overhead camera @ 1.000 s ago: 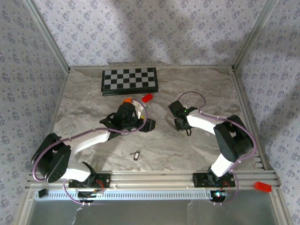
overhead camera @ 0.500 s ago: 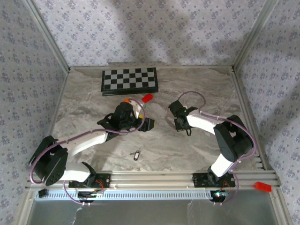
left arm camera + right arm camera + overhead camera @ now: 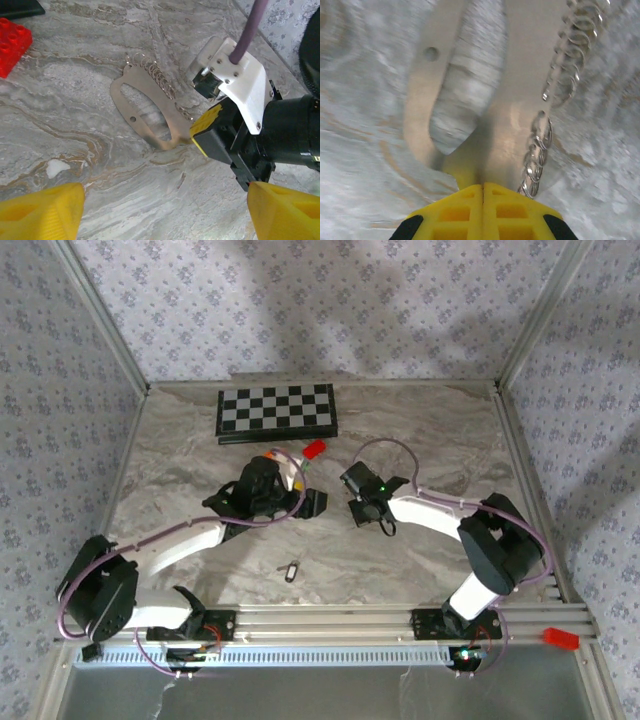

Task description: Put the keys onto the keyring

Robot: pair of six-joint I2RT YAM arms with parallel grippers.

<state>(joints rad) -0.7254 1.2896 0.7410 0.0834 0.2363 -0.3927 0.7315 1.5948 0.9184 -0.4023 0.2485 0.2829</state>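
Two right fingers (image 3: 455, 215) pinching keyring (image 3: 520, 100), left fingers (image 3: 40, 210) spread, keys (image 3: 291, 570) apart

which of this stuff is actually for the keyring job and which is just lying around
For the job:
- keyring, one end pinched in the shut right pincer
- keys, lying on their own on the table, apart from the keyring

Just lying about:
- checkerboard
- red block
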